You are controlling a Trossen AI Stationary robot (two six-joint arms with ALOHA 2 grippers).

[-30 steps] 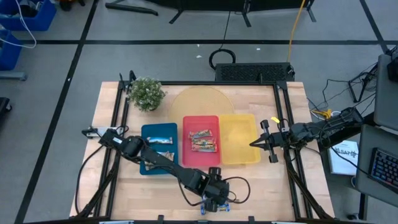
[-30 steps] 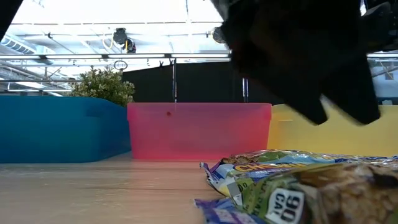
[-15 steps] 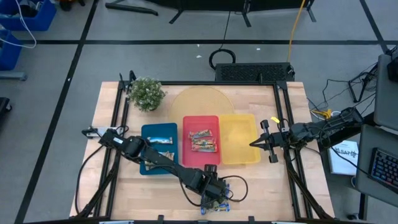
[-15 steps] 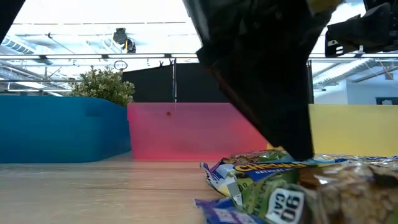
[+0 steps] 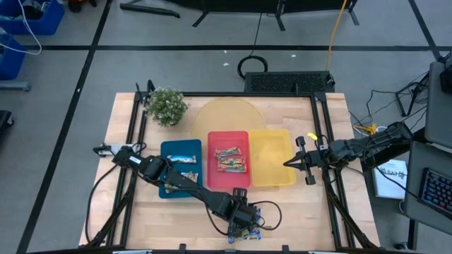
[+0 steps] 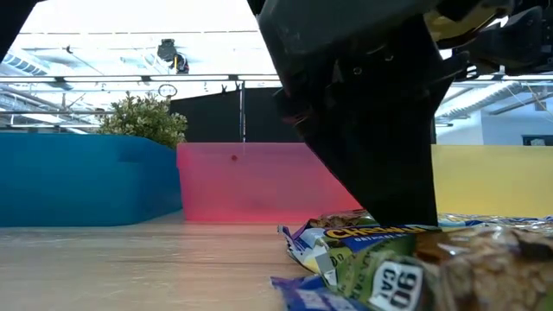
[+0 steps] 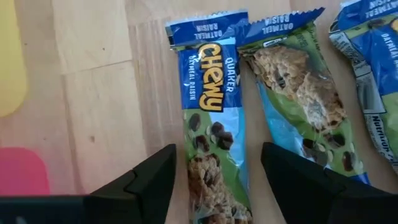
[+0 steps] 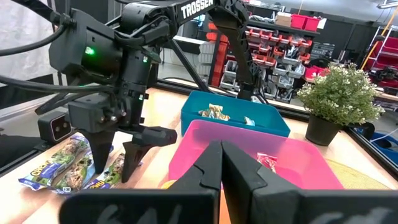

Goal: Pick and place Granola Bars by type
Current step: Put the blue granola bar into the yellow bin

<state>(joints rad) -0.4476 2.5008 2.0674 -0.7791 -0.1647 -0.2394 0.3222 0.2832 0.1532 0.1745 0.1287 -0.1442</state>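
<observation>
Several blue-and-green granola bars lie flat in a pile [image 5: 248, 227] on the wood at the table's near edge, close up in the low view [image 6: 389, 255]. My left gripper [image 7: 217, 186] is low over the pile, open, one finger on each side of a "Chewy" bar [image 7: 208, 137]; a second bar [image 7: 298, 93] lies beside it. More bars rest in the blue tray [image 5: 181, 185] and the red tray [image 5: 229, 135]. My right gripper [image 8: 221, 163] is shut, hovering at the right edge of the yellow tray [image 5: 272, 156].
Blue, red and yellow trays sit side by side across the table's middle. A potted plant [image 5: 167, 106] stands at the far left and a round wooden board [image 5: 226, 114] lies behind the trays. A black frame rail runs along the table's edges.
My left gripper has come down toward the bar pile at the near edge and shifted slightly left; its fingers now reach down to the level of the bars. The bars and my right arm have stayed put.
</observation>
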